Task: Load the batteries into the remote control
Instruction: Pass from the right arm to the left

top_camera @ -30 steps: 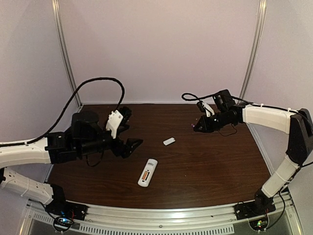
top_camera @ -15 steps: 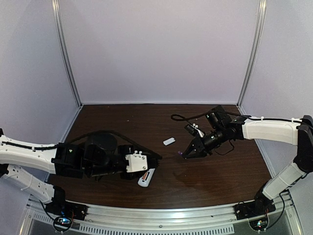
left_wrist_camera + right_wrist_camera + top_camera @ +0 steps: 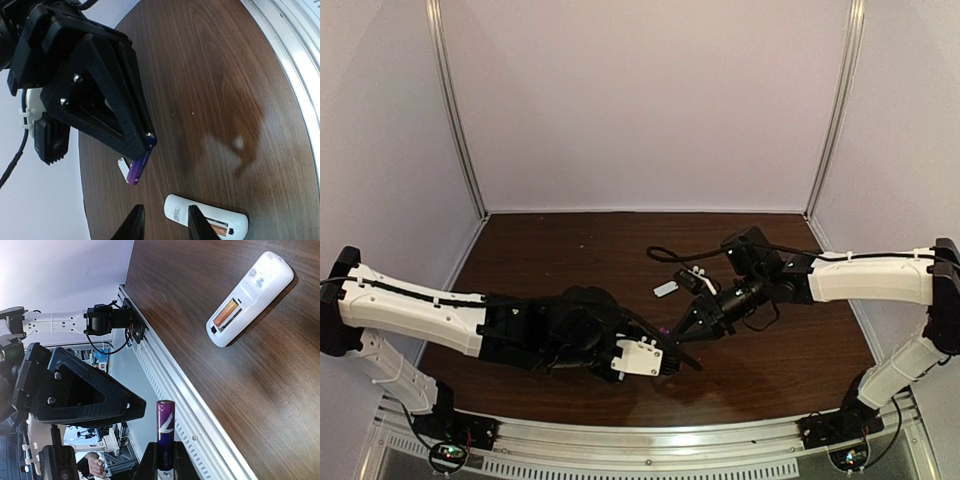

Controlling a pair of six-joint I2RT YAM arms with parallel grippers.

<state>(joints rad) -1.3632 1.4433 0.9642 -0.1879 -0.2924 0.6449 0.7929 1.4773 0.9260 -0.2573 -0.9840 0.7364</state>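
Right gripper (image 3: 164, 462), clamped on a purple battery (image 3: 165, 430) bearing an unreadable white mark, arm stretched low leftward; left gripper (image 3: 165, 226), fingers apart over one end of the remote control (image 3: 207, 219), lying bay-up on the table (image 3: 225, 75), orange battery (image 3: 218, 230) inside, label illegible, arm reaching rightward.

One remote control (image 3: 250, 290). Two batteries: orange-red battery (image 3: 226, 312), purple battery (image 3: 165, 432). One loose white cover piece (image 3: 122, 166). One worktop (image 3: 790, 350).
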